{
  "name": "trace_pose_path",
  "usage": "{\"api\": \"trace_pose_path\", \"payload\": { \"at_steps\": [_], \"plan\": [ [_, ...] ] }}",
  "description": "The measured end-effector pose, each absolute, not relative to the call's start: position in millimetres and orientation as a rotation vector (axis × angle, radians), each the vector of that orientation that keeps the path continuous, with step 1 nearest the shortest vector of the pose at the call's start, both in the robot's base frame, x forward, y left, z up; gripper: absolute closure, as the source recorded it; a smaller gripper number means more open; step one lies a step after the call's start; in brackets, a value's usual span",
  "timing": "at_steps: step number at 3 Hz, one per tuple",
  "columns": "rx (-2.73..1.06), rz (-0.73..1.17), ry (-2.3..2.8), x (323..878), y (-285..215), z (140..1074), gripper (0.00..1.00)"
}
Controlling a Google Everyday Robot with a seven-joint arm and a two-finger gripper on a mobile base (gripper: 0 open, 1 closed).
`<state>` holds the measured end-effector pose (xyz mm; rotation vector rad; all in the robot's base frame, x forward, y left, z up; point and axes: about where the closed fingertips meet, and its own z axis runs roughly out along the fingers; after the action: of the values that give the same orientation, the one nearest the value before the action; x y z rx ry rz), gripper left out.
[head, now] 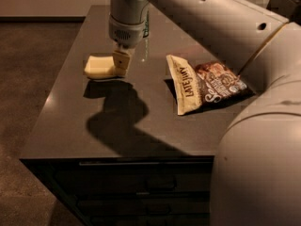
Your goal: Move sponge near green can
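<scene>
The pale yellow sponge (99, 66) is at the left middle of the dark table, with its shadow right under it. My gripper (121, 60) comes down from above and is shut on the sponge's right end. The sponge seems to be held just above the tabletop. The green can (146, 26) stands behind my wrist, farther back and a little to the right of the sponge. Only a thin green sliver of it shows beside the arm.
A cream-and-brown chip bag (207, 84) lies flat on the right part of the table (70, 126). My large pale arm crosses the upper right and covers the table's right side. The table's left and front edges drop to the floor.
</scene>
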<state>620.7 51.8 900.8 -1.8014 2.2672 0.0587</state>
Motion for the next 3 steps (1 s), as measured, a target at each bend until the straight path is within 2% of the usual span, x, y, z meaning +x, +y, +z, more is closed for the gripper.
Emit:
{"api": "trace_pose_path", "payload": {
  "at_steps": [2, 3],
  "plan": [
    [-1.537, -0.048, 2.393, 657.8, 9.7, 921.7, 1.00],
    [-1.493, -0.061, 2.427, 701.9, 2.5, 923.9, 1.00]
  ]
}}
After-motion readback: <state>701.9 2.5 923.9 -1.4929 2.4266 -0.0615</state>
